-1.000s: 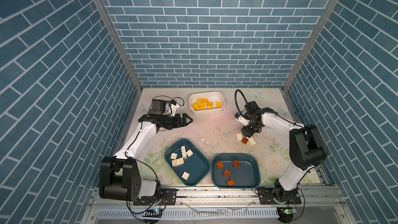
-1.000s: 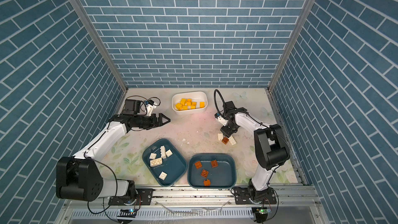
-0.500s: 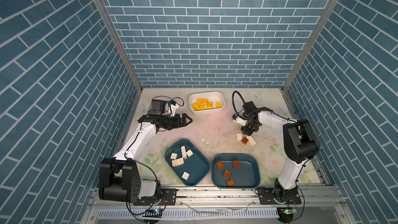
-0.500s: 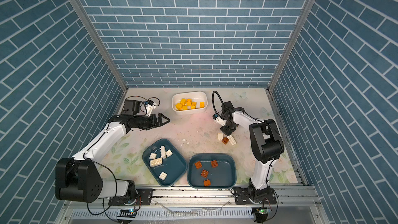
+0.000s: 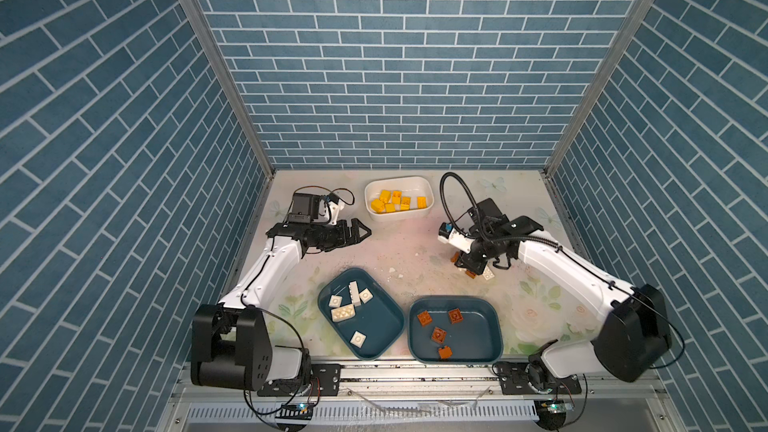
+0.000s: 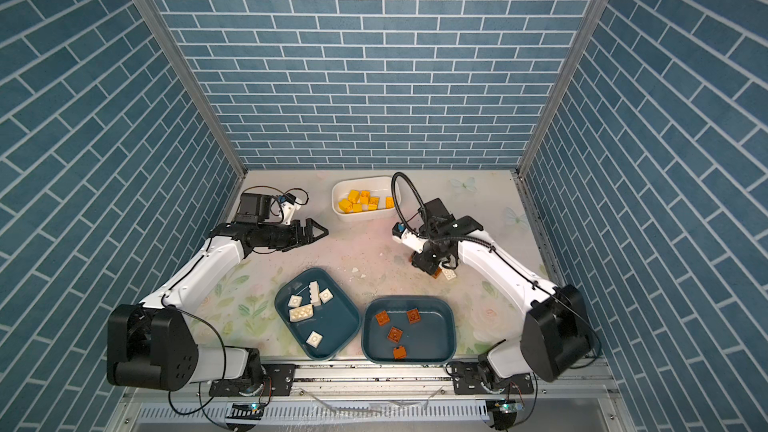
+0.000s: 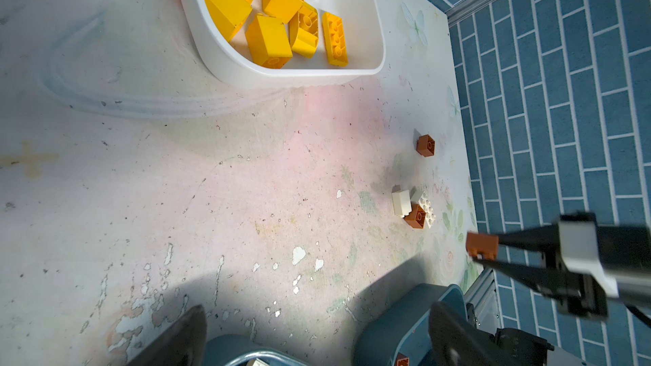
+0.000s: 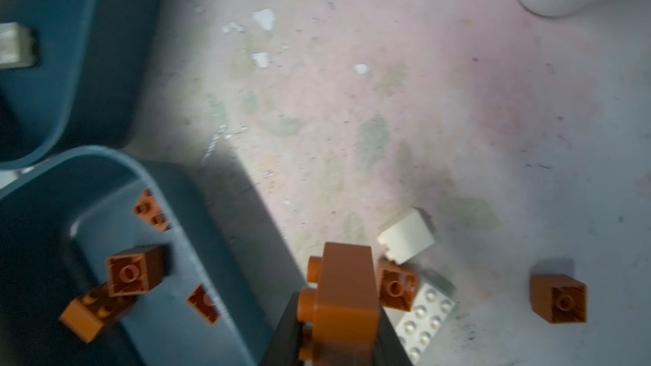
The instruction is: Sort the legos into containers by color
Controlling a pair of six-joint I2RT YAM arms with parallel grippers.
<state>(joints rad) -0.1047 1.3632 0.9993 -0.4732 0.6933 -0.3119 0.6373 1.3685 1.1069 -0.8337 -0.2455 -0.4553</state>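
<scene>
**Top views:** white tub [image 5: 399, 219] at far centre holds the yellow bricks [image 5: 395, 202], approx. 7. No yellow is loose on the counter [image 5: 407, 251]. Two teal tubs sit side by side at the near edge. The left teal tub [image 5: 384, 322] has 5 white bricks [image 5: 343, 312] and the right teal tub [image 5: 478, 338] has 4 brown bricks [image 5: 438, 334]. The left pincer [image 5: 362, 231] hovers spread and empty, left of the white tub. The right pincer [image 5: 470, 268] points down over the leftovers on the right, between the white tub and the right teal tub. The arm hides most of them, so its grip can't be read here. Layout is the same in both top views.

**Left wrist view:** the right pincer is pinching one held brown brick [image 7: 482, 246], lifted clear of the counter. Loose on the counter are a lone brown brick [image 7: 425, 145], set apart, and a touching cluster. The cluster is a plain white brick [image 7: 401, 202], a cluster brown brick [image 7: 415, 217] and a studded white brick [image 7: 427, 210].

**Right wrist view:** the held brown brick fills the jaws, studs sideways. The same 4 loose bricks lie beneath and beside it, and the right teal tub's wall is close by.

**Progress:** yellows look done. Whites and browns are mostly done. Left, by my count, are 2 brown and 2 white on the counter, plus the one in the grip. It prob. goes to the right teal tub next.
</scene>
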